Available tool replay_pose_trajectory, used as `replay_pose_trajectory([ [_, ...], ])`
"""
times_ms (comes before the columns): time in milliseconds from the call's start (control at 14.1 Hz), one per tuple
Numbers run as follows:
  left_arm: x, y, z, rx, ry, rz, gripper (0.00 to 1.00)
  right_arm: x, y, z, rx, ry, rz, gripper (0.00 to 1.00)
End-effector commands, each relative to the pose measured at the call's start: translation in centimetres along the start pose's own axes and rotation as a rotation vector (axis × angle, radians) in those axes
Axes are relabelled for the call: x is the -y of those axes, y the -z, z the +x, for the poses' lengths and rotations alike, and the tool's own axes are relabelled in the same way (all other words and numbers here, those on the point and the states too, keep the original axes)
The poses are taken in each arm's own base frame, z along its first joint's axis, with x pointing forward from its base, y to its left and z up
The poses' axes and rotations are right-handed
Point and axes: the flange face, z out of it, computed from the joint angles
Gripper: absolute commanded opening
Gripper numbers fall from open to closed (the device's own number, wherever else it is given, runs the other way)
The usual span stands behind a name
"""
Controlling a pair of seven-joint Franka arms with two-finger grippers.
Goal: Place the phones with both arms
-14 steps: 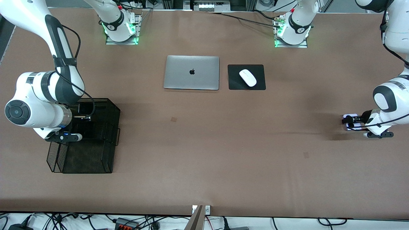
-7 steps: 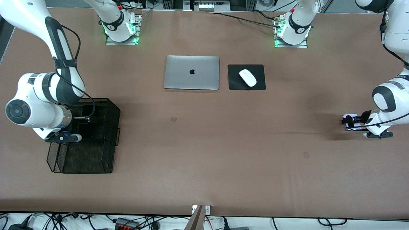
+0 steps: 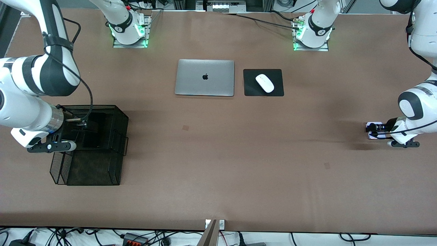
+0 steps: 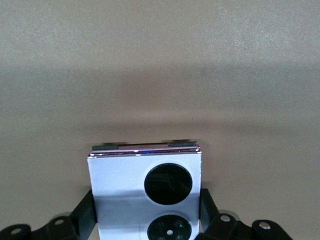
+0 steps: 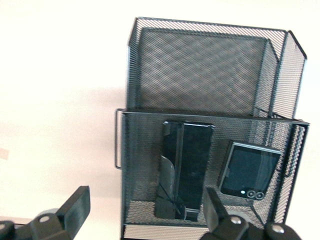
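Observation:
The lavender-white phone (image 4: 125,175) with two black camera circles lies on the brown table at the left arm's end; it also shows in the front view (image 3: 377,124). My left gripper (image 4: 147,207) (image 3: 372,130) is shut on it, one finger against each side. The longer black slab (image 5: 185,170) and the squarish black phone (image 5: 249,170) lie in a black mesh basket (image 5: 200,60) (image 3: 119,114) at the right arm's end. My right gripper (image 5: 145,202) (image 3: 80,123) hangs open and empty over that basket.
A closed silver laptop (image 3: 205,78) and a white mouse (image 3: 264,82) on a black pad (image 3: 278,91) lie mid-table near the arm bases. The basket has a second, lower section (image 3: 92,171) nearer the front camera.
My right arm has risen and drawn back toward its end of the table, its open gripper lifting off the basket. My left gripper has barely shifted on the lavender-white phone.

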Motion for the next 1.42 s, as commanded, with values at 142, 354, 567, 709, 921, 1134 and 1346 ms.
replay_pose_trajectory([
  [142, -0.6, 1.1, 0.0, 0.010, -0.025, 0.005, 0.58, 1.5, 0.7, 0.0, -0.006, -0.031, 0.013, 1.00],
  [354, -3.3, 3.2, 0.2, 0.066, -0.019, -0.019, 0.50, 1.9, 0.9, 0.0, -0.012, -0.032, 0.045, 1.00],
  [567, -8.4, 4.7, 1.5, 0.115, -0.026, -0.076, 0.46, 1.5, 1.0, 0.3, -0.028, -0.025, 0.040, 1.00],
  [709, -11.8, 6.5, 2.5, 0.163, -0.015, -0.085, 0.46, 1.8, 1.7, 0.8, -0.048, -0.024, 0.033, 1.00],
  [921, -19.6, 8.9, 4.2, 0.199, 0.006, -0.145, 0.46, 1.1, 1.8, 0.8, -0.051, -0.043, 0.037, 1.00],
  [1134, -28.8, 11.5, 5.5, 0.194, 0.009, -0.216, 0.45, 0.8, 1.8, 1.2, -0.074, -0.025, 0.032, 1.00],
  [1346, -38.2, 14.3, 6.0, 0.172, 0.130, -0.219, 0.45, 0.6, 1.3, 1.4, -0.068, -0.043, 0.033, 1.00],
])
